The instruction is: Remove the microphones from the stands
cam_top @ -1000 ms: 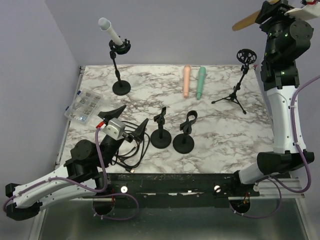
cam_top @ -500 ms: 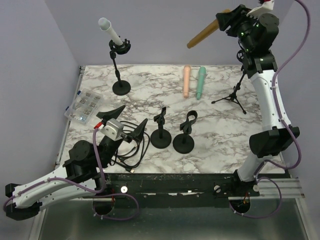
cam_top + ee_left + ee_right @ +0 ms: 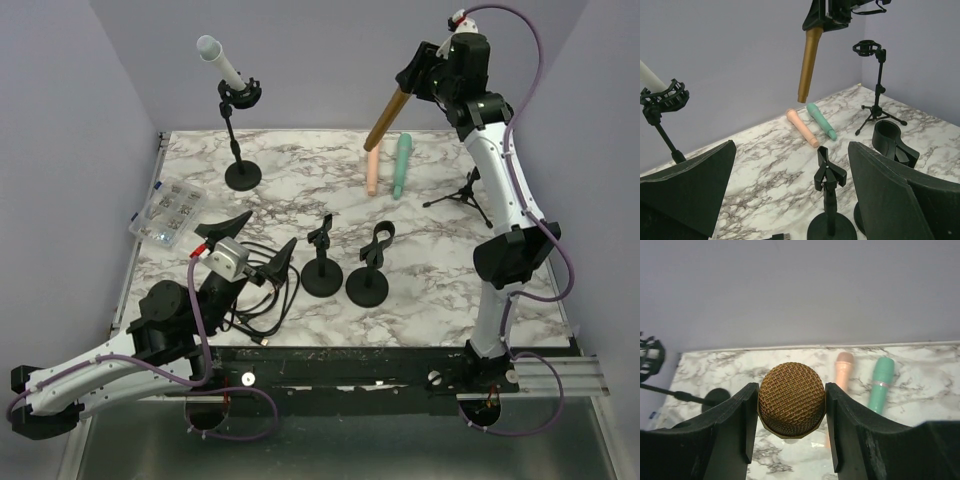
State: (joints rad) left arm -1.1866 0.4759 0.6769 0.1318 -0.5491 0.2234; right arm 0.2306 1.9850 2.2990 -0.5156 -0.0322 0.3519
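the gold microphone [image 3: 383,120] is already off the tripod stand [image 3: 879,85] and hangs high over the far right of the table [image 3: 300,180], handle slanting down. the right gripper [image 3: 412,82] is partly closed, clamped on its round mesh head alone. held so far from its middle, it could swing or slip out, i judge, dropping onto the pink microphone [image 3: 372,165] and green microphone [image 3: 401,165] below, or knocking them when set down. the left gripper [image 3: 256,236] rests near left, jaws wide apart and empty.
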